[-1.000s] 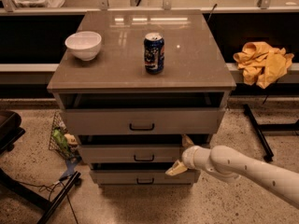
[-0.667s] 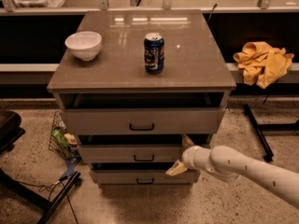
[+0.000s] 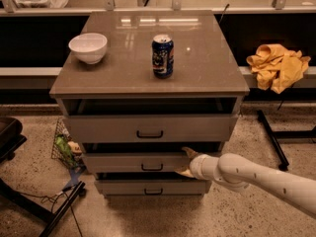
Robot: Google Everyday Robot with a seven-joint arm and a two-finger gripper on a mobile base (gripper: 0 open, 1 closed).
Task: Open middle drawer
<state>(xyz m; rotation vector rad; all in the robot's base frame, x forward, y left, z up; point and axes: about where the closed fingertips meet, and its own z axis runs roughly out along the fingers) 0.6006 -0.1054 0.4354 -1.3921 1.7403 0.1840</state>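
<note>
Gripper (image 3: 186,162) sits low and right of centre in the frame, at the right end of the middle drawer (image 3: 128,162). That drawer is the second front down in the cabinet (image 3: 59,90), well below the frame's middle. I read the jaws as half open and closing. One tip is by the panel's top edge and the other near its bottom edge, so they straddle the front well to the right of the handle (image 3: 151,167) (whether they press on the panel I cannot tell). A dark gap shows above the front, so I judge the drawer barely started.

I expect a stiff box on runners, fairly light unless loaded, though its inside is hidden from me. It should only slide straight out, and a pull this far off centre may skew it and make it bind. The smooth panel looks slippery. The small black bar at centre is the surest hold, with the top edge as a second choice for hooking. A jerk could rock the can (image 3: 162,56) on the worktop (image 3: 207,73).
</note>
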